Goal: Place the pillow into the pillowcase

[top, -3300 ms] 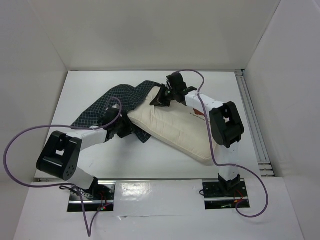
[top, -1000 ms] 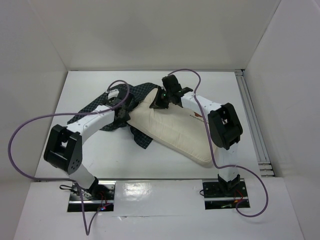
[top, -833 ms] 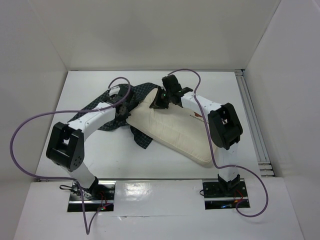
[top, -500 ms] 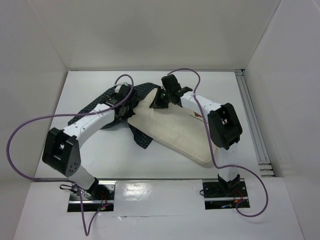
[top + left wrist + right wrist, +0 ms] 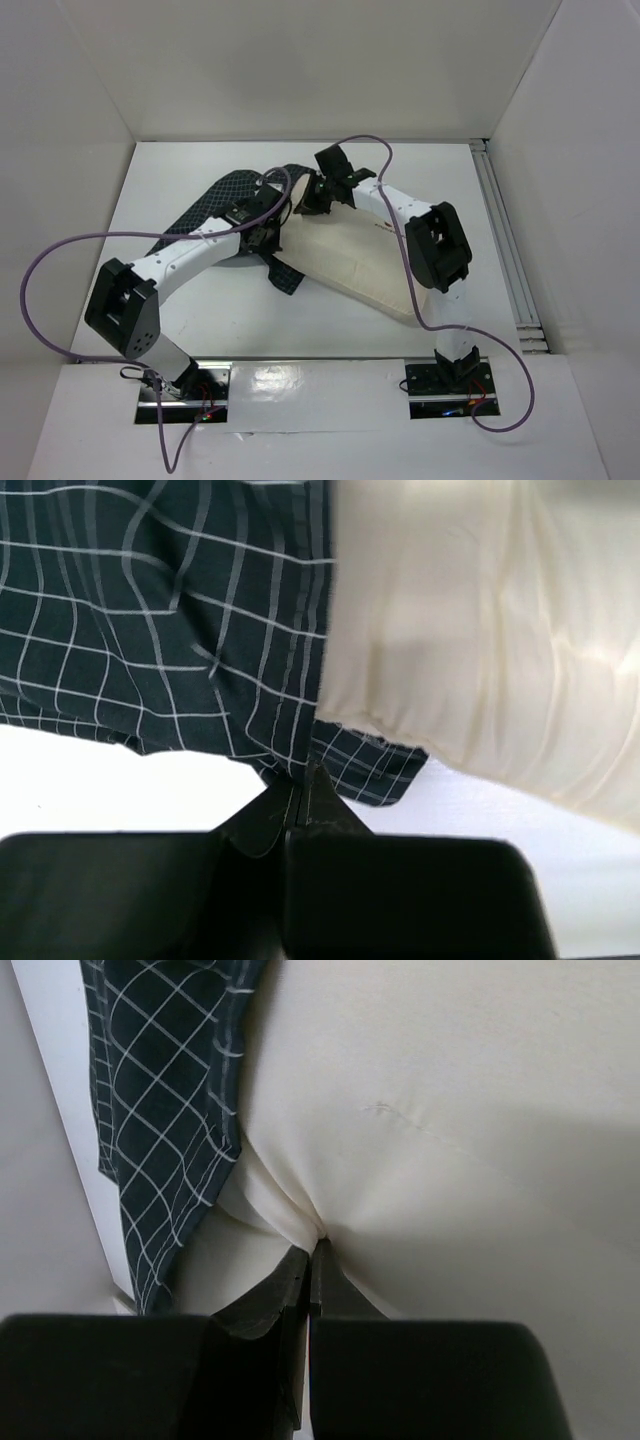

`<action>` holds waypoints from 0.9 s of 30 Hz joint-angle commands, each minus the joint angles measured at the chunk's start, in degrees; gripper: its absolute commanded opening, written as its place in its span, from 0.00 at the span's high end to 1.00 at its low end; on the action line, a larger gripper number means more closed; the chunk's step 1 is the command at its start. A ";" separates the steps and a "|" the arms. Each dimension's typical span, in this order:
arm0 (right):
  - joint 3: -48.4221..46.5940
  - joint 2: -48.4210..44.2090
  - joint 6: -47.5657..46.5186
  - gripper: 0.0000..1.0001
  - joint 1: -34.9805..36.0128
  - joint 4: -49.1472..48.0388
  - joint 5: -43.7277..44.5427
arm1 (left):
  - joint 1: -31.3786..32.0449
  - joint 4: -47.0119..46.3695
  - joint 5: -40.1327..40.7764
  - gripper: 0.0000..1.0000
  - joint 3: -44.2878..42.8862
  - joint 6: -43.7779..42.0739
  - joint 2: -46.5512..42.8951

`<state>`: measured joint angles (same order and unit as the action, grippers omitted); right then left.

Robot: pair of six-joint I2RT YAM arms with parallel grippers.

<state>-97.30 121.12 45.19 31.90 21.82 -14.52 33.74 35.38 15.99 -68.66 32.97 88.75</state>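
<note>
The cream pillow (image 5: pixel 350 262) lies slantwise across the middle of the table, its far-left corner against the dark checked pillowcase (image 5: pixel 215 200). My left gripper (image 5: pixel 268 222) is shut on the pillowcase's hem beside the pillow's left edge; in the left wrist view its tips (image 5: pixel 303 772) pinch the checked cloth (image 5: pixel 160 630) next to the pillow (image 5: pixel 480 630). At the pillow's far corner, my right gripper (image 5: pixel 312 200) is shut on a pinch of pillow fabric. In the right wrist view its jaws (image 5: pixel 314 1245) clamp a cream fold (image 5: pixel 440 1110) with pillowcase (image 5: pixel 165 1090) at the left.
White walls enclose the table on the left, back and right. A metal rail (image 5: pixel 505 250) runs along the right edge. Purple cables (image 5: pixel 50 270) loop off both arms. A flap of pillowcase (image 5: pixel 283 277) pokes out from under the pillow's near-left edge.
My left arm rose beside the pillow's left edge, and its gripper closed on the hem. The right gripper shifted slightly left with the pillow corner.
</note>
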 commanded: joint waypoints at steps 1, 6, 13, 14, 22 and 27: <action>-3.52 3.24 1.13 1.00 2.02 -4.16 0.12 | 3.00 7.41 -5.01 1.00 -2.88 0.25 1.51; 5.53 -2.71 -2.56 0.97 2.55 -6.44 -0.42 | 2.66 13.75 -1.58 0.64 -7.17 1.48 -2.35; 10.20 -15.64 -8.53 0.29 2.55 -0.40 6.34 | -1.13 19.55 7.27 0.36 -20.70 3.75 4.04; 10.81 -17.04 -9.23 0.26 2.55 0.75 7.74 | -1.65 20.51 7.30 0.36 -22.55 4.64 6.06; 19.15 -30.14 -13.55 0.04 -10.79 9.19 20.92 | -3.41 23.60 17.76 0.31 -46.25 5.26 25.93; 27.06 -33.93 -13.55 0.00 -23.97 8.42 20.77 | -5.35 22.73 18.56 0.32 -55.43 4.48 35.07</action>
<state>-73.91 88.49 32.91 11.92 27.03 3.75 29.91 56.95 31.48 -119.24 37.78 122.17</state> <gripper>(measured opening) 0.994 0.687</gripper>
